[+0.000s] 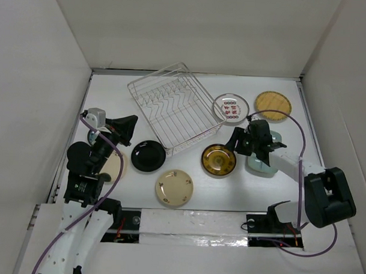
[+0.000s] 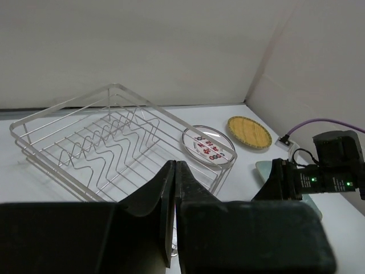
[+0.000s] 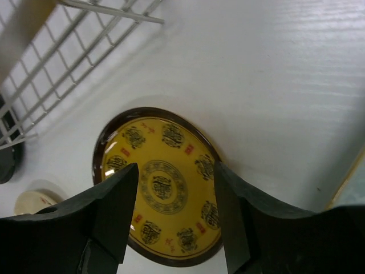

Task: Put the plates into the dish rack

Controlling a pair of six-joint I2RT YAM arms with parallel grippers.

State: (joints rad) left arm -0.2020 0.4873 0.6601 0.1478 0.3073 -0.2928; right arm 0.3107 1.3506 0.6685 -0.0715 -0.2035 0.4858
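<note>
The silver wire dish rack (image 1: pixel 172 109) stands empty at the back middle; it also shows in the left wrist view (image 2: pixel 85 142). The brown-and-gold plate (image 1: pixel 218 160) lies flat in front of it. My right gripper (image 1: pixel 233 142) is open and hovers above this plate's right side; in the right wrist view the plate (image 3: pixel 162 182) shows between the spread fingers of that gripper (image 3: pixel 175 170). My left gripper (image 1: pixel 130 122) is shut and empty, raised left of the rack, as the left wrist view (image 2: pixel 174 165) shows. A glossy black plate (image 1: pixel 148 155) and a cream plate (image 1: pixel 174 187) lie near the front.
A white plate with red marks (image 1: pixel 231 107) and a tan round plate (image 1: pixel 273 104) lie right of the rack. A pale green rectangular plate (image 1: pixel 263 164) lies partly under the right arm. A pale plate (image 1: pixel 114 166) lies partly under the left arm. White walls enclose the table.
</note>
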